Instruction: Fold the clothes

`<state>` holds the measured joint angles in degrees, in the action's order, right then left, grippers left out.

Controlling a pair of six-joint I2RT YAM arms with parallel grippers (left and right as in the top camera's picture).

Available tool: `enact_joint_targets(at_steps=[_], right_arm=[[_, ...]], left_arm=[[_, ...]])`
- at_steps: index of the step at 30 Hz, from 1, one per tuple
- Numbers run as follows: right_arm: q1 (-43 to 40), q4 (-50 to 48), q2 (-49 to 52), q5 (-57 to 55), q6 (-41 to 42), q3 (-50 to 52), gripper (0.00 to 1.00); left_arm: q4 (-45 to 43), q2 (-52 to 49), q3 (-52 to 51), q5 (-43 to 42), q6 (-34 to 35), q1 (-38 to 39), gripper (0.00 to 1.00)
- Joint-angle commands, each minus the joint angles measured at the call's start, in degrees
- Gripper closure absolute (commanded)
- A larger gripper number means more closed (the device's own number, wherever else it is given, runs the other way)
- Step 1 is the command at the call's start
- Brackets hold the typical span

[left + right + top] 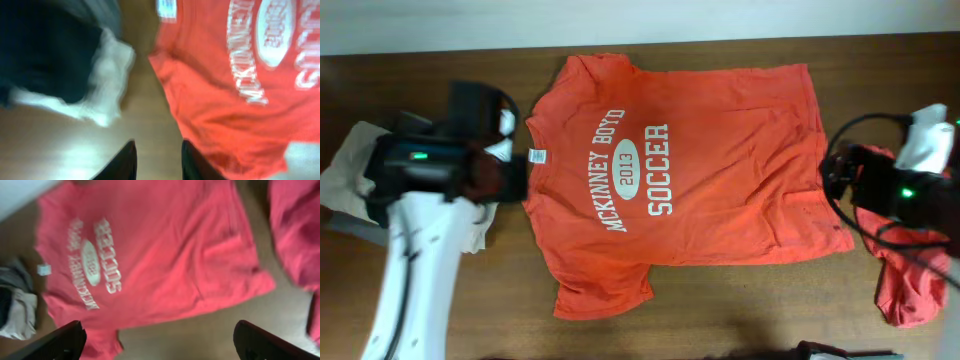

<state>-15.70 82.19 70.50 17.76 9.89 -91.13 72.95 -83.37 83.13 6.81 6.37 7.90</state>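
Currently the orange-red T-shirt is laid flat, print up, mid tabletop. Left fingers are held slightly apart w/ nothing between; right fingers are spread wide, empty, near its hem.

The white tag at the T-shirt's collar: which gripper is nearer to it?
Left. The left gripper is over the table just beside the collar, close to the tag. The right gripper is at the opposite end of the T-shirt, beyond its hem.
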Motion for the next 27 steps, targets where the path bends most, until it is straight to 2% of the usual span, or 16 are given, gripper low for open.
enact_joint_targets(at_steps=[1,7,10,13,22,27], right_arm=[[0.31,-2.03,0.48,-0.85,1.09,7.26,0.01],[0.31,-4.07,0.28,-0.44,0.42,16.81,0.01],[0.31,-5.84,-0.04,-0.39,0.44,20.57,0.01],[0.31,-6.82,-0.04,0.24,0.50,23.91,0.01],[0.31,-12.24,0.00,5.20,1.68,34.95,0.01],[0.31,-13.70,0.00,5.20,2.67,36.28,0.01]], left_arm=[[-5.44,0.90,-11.21,-3.21,2.91,-0.11,0.71],[-13.73,0.90,-24.52,-8.48,2.58,-0.09,0.71],[-17.49,0.87,-31.54,-13.75,0.85,-0.09,0.63],[-21.07,0.87,-37.86,-16.39,0.94,-0.09,0.62],[-19.58,0.87,-38.01,-28.70,0.59,-0.57,0.56],[-17.99,0.61,-38.49,-28.83,4.42,-0.57,0.55]])
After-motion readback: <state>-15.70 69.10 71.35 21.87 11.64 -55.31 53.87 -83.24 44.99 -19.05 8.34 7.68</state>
